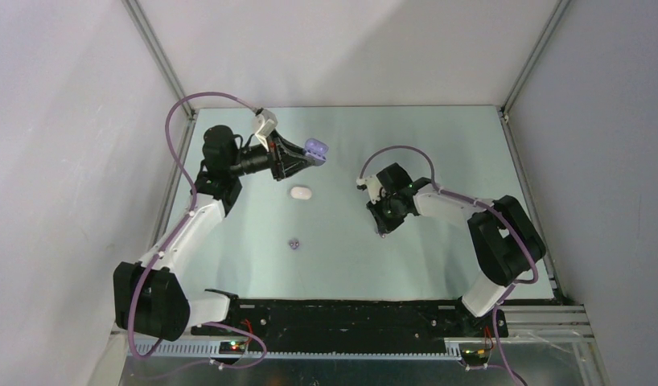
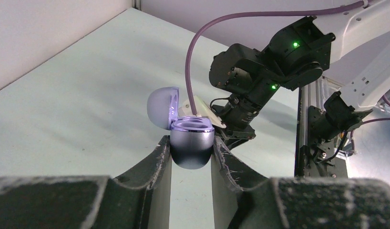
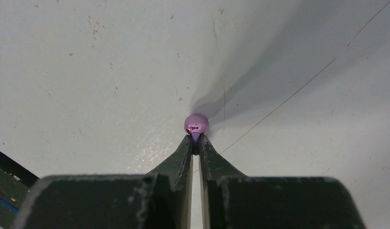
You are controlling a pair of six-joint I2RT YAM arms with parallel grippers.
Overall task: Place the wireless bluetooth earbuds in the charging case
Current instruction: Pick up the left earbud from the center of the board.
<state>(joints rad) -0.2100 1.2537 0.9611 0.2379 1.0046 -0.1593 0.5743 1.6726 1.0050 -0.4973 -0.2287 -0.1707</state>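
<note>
Right gripper [image 3: 196,139] pinches purple bud [image 3: 196,124] at its fingertips. Left gripper [image 2: 191,150] clamps purple case [image 2: 192,138], lid open. Second purple bud [image 1: 294,242] and white case [image 1: 300,192] lie apart on table [image 1: 390,265].

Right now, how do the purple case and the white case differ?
The purple case is clamped in the left gripper; the white case lies free on the table. The purple case's lid stands open; the white case looks shut. Colour differs too, purple against white. Both are small rounded pebbles.
</note>
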